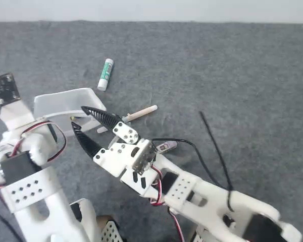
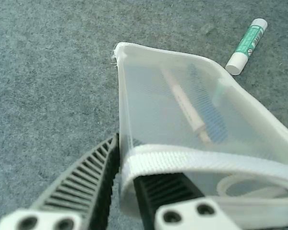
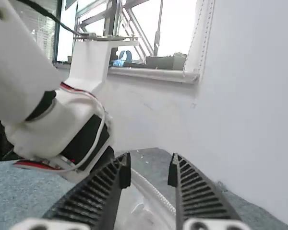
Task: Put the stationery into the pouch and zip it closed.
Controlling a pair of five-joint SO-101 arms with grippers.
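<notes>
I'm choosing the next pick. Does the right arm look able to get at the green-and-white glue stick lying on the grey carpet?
Likely yes: the glue stick lies alone on bare carpet, just past the translucent white pouch that the open right gripper hovers by.

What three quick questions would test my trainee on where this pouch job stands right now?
1. True or false: the glue stick is already inside the pouch.
2. The right arm's jaws are: A) open, B) shut on the glue stick, C) shut on the pouch.
3. Fill in: the left arm's jaws are clamped on the ____.

Key: 1 false, it lies on the carpet beyond the pouch; 2 A; 3 pouch.
</notes>
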